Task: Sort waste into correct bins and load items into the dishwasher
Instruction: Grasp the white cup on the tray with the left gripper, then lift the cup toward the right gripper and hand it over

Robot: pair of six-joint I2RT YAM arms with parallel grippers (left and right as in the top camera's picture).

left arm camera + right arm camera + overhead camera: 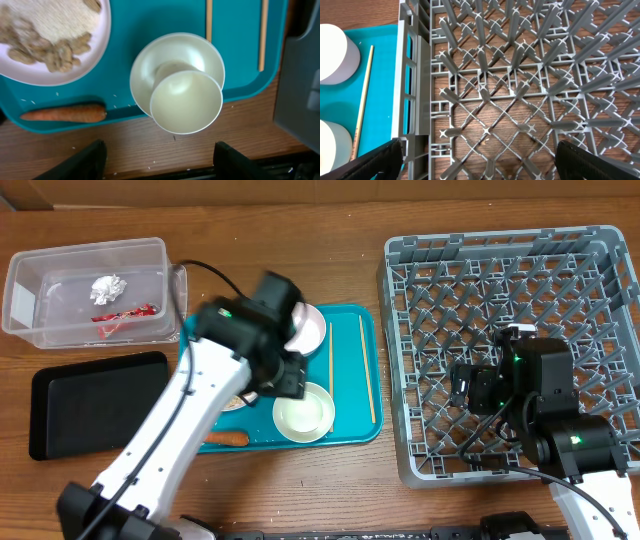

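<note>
My left claw (159,150) is apart, empty, above the bowl (180,85) at the tray (150,20) edge. Risk: slick rim, so an off-centre pinch skids it onto the desk (125,142). Right claw (477,152) is apart over the rack (520,75).

Left wrist: plate (95,50) cut off top-left, chopsticks (209,20) run off the top; right wrist: bowls (335,50) clipped at left; overhead: left arm (190,410) covers most of the plate.

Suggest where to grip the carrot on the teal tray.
Grip the carrot mid-length from straight above, jaws closing across its thin width. It lies flat, lengthwise beside the teal tray's near rim, so a side approach would likely hit the rim.
</note>
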